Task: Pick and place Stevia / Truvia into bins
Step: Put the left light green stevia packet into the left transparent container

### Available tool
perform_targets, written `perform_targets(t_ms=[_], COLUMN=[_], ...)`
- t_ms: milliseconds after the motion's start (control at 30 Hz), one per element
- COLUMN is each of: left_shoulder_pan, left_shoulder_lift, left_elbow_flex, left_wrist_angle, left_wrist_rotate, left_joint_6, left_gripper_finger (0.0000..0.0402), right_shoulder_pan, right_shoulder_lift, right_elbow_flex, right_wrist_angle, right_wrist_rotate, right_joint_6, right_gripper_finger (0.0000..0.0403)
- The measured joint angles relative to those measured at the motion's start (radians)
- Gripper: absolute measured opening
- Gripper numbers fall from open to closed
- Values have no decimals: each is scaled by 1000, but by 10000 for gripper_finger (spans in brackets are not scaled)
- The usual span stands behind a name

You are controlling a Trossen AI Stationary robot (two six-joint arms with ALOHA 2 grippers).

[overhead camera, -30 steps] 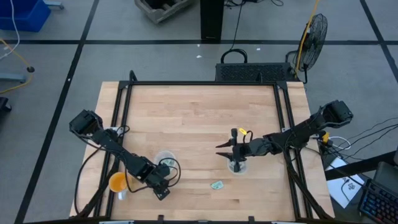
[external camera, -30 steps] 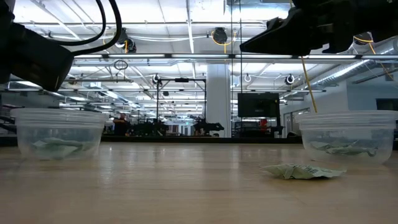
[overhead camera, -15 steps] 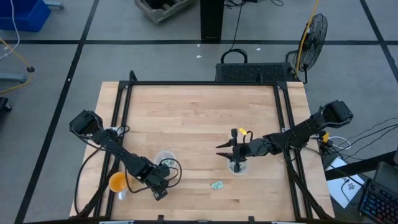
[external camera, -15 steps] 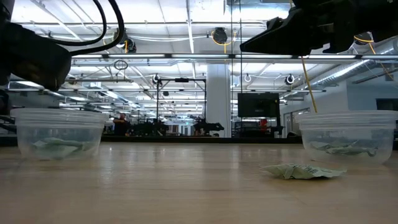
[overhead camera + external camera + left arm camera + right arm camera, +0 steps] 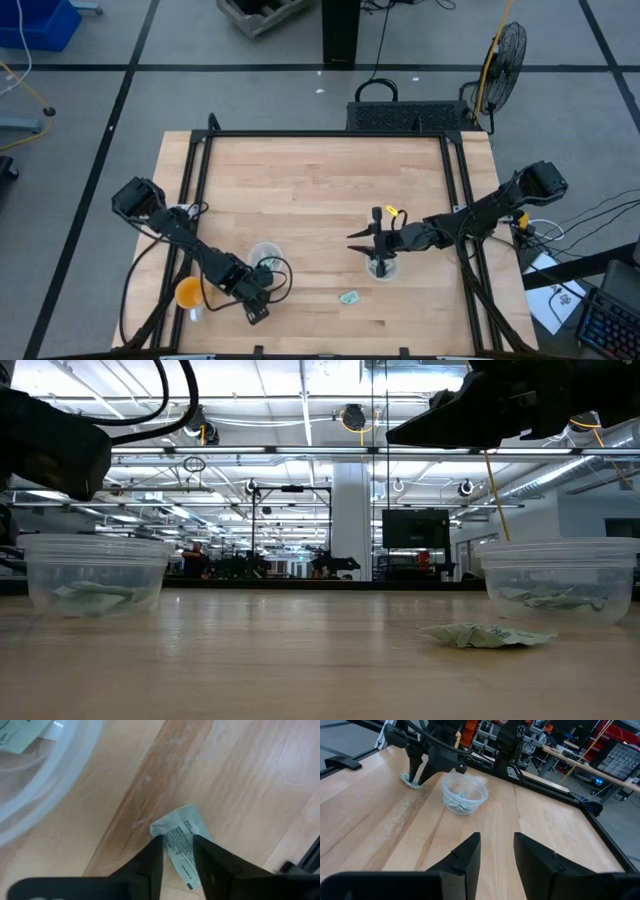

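Two clear cups stand on the wooden table, each with pale green packets in it: the left cup (image 5: 265, 260) (image 5: 95, 575) (image 5: 465, 794) and the right cup (image 5: 383, 268) (image 5: 560, 580). One loose Stevia packet (image 5: 348, 297) (image 5: 485, 635) lies flat on the table between them, toward the near edge. My left gripper (image 5: 254, 308) (image 5: 177, 842) is low beside the left cup, on its near side, open around another packet (image 5: 182, 827). My right gripper (image 5: 372, 243) (image 5: 497, 840) hovers open above the right cup, holding nothing. My left gripper has its two fingers parted around one end of a pale green packet, with the fingers along its length. The other end (image 5: 175, 822) sticks out past the fingertips. The fingers slant down from above. In the right wrist view the packet (image 5: 410, 781) is at table level; whether it rests there I cannot tell.
An orange cup (image 5: 188, 293) stands by the table's left near corner, beside my left arm. A black frame rail (image 5: 320, 134) runs around the tabletop. Bare wood spreads across the far half of the table (image 5: 320, 190).
My left gripper has turned slightly, still open around its packet. My right arm, both cups and the loose packet have kept still.
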Motion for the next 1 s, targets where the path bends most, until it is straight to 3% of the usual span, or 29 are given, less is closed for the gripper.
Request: perform_targets(t_ms=[100, 200, 500, 767, 1000], left_shoulder_pan=[-2, -5, -6, -5, -11], left_shoulder_lift=[0, 0, 0, 0, -4], left_elbow_flex=[0, 0, -1, 1, 91], left_wrist_angle=[1, -2, -16, 10, 6], left_wrist_rotate=[-17, -15, -18, 11, 7], left_joint_6=[0, 26, 67, 82, 203], left_gripper_finger=[126, 115, 10, 4, 3], right_shoulder_pan=[0, 0, 0, 0, 0], right_shoulder_lift=[0, 0, 0, 0, 0], right_elbow_flex=[0, 0, 0, 0, 0], right_wrist_angle=[0, 0, 0, 0, 0], right_wrist_rotate=[0, 0, 0, 0, 0], right_joint_6=[2, 2, 2, 2, 2], right_gripper_finger=[112, 111, 112, 111, 111])
